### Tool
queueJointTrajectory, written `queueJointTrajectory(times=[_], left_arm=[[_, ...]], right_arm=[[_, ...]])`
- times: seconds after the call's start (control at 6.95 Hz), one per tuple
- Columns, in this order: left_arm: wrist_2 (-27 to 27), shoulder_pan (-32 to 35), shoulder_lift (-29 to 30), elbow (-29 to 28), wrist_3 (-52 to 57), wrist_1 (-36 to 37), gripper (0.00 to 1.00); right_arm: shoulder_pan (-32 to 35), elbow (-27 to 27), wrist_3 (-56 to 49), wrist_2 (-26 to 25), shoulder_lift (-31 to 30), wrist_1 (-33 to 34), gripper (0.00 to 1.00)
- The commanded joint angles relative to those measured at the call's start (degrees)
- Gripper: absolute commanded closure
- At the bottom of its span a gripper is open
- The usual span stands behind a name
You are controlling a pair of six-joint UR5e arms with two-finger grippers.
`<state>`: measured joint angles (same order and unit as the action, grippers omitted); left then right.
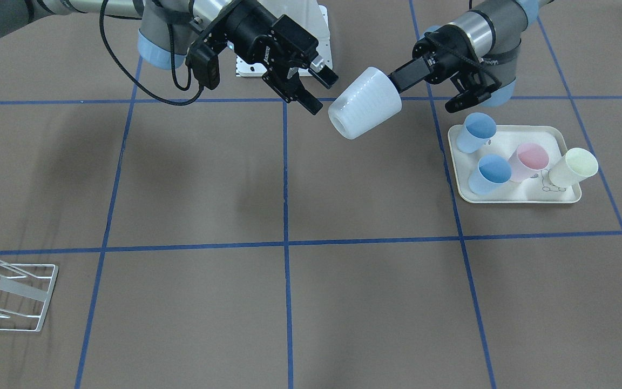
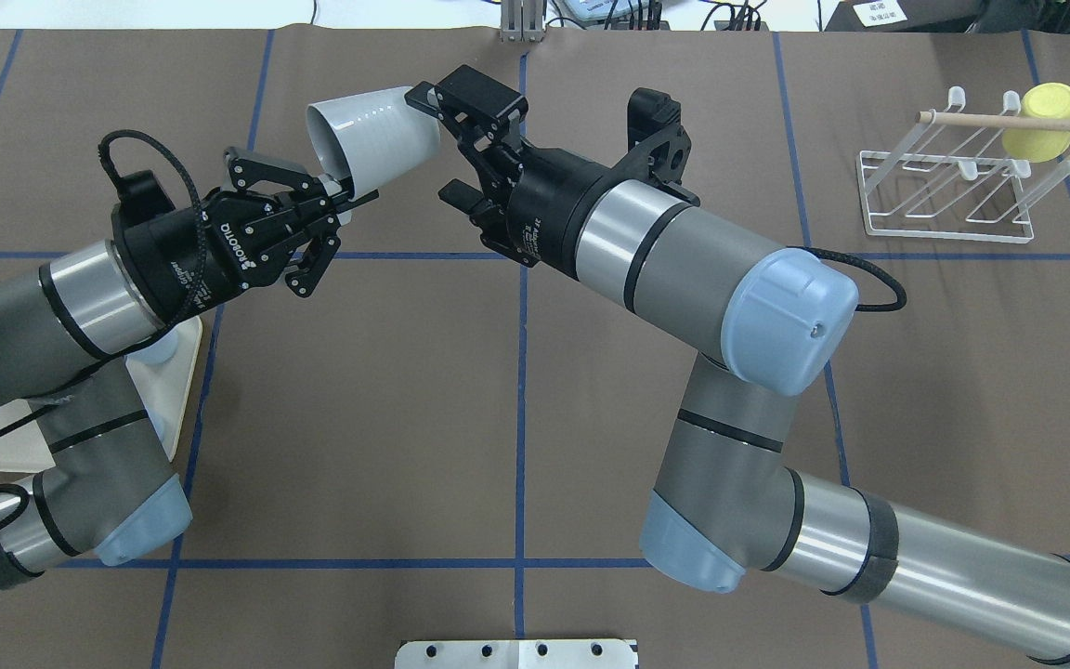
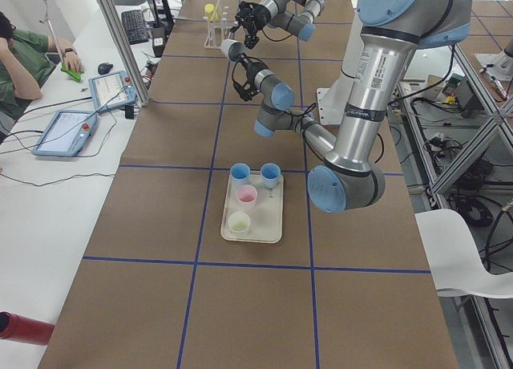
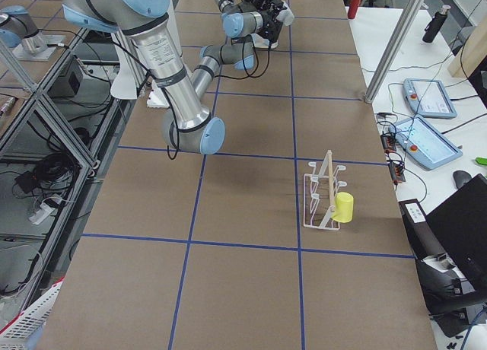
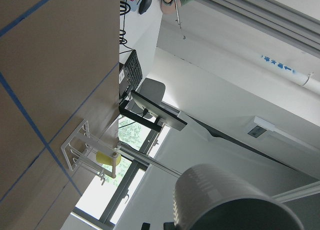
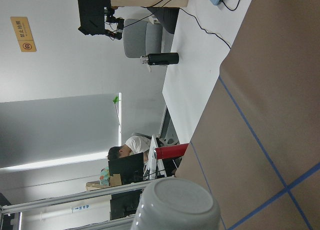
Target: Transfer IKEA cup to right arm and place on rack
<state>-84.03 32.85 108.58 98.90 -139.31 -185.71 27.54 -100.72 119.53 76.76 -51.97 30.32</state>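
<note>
A white ribbed IKEA cup (image 1: 365,111) (image 2: 372,139) hangs tilted in mid-air over the table's centre line. My left gripper (image 1: 399,81) (image 2: 342,193) is shut on its rim, one finger inside the mouth. My right gripper (image 1: 322,92) (image 2: 437,144) is open at the cup's closed base, its fingers spread on either side and not pressing on it. Both wrist views show the cup, rim first in the left (image 5: 235,200) and base first in the right (image 6: 175,205). The white wire rack (image 2: 944,200) (image 1: 14,286) (image 4: 319,198) stands far off on my right side.
A yellow cup (image 2: 1041,107) (image 4: 344,207) hangs on one of the rack's hooks. A cream tray (image 1: 511,197) (image 3: 252,237) on my left side holds two blue cups, a pink one and a pale yellow one. A person (image 3: 16,60) sits at a side desk.
</note>
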Motion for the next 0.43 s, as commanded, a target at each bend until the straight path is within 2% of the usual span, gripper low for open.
queueJointTrajectory(times=[0.0, 0.29], left_arm=[[1.85, -1.74, 0.75, 0.06, 1.33, 0.00, 1.00], [1.85, -1.91, 0.76, 0.33, 1.41, 0.00, 1.00]], right_arm=[[-0.03, 0.17, 0.00, -0.03, -0.06, 0.00, 0.00], [-0.03, 0.35, 0.00, -0.03, -0.06, 0.00, 0.00]])
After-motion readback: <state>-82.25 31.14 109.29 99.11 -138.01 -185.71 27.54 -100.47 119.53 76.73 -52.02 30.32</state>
